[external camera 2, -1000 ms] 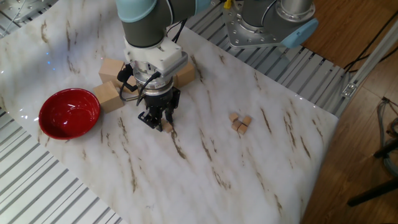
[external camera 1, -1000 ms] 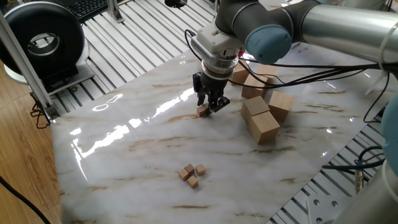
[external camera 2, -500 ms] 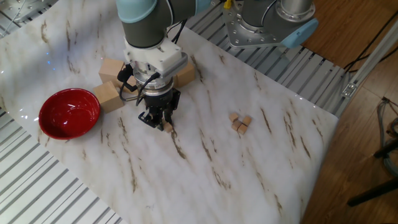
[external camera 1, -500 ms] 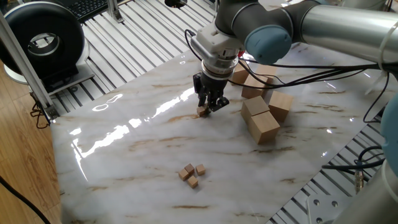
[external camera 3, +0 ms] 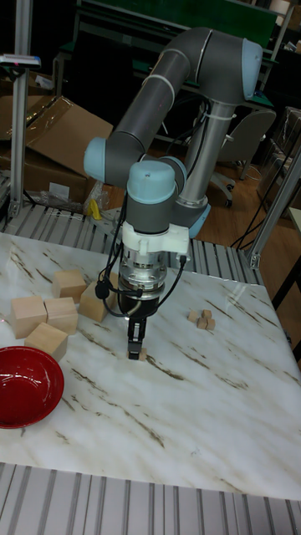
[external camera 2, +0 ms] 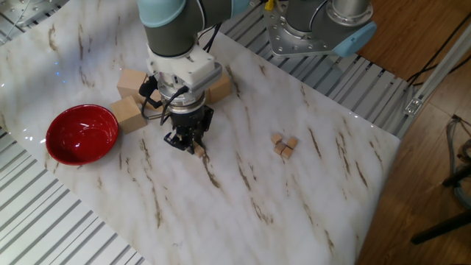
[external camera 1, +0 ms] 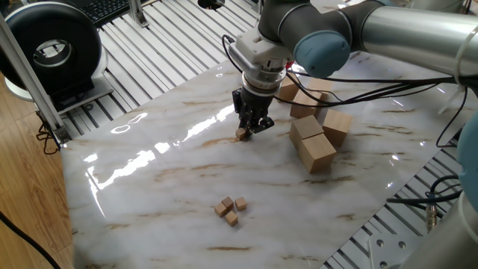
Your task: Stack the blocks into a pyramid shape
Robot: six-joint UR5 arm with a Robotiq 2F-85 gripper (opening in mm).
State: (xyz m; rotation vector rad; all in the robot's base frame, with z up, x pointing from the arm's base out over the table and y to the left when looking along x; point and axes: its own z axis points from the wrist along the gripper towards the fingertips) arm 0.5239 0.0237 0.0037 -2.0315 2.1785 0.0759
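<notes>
Nothing much has shifted: the gripper (external camera 1: 247, 131) stays low, fingers pinching one tiny cube (external camera 1: 242, 134) on the marble table (external camera 1: 164, 187), four cubes (external camera 1: 231, 208) lying close together on open marble. From the other fixed view, the red bowl (external camera 2: 82, 134) sits near the table edge. The tall view shows large blocks (external camera 3: 50, 313) left of the arm.
</notes>
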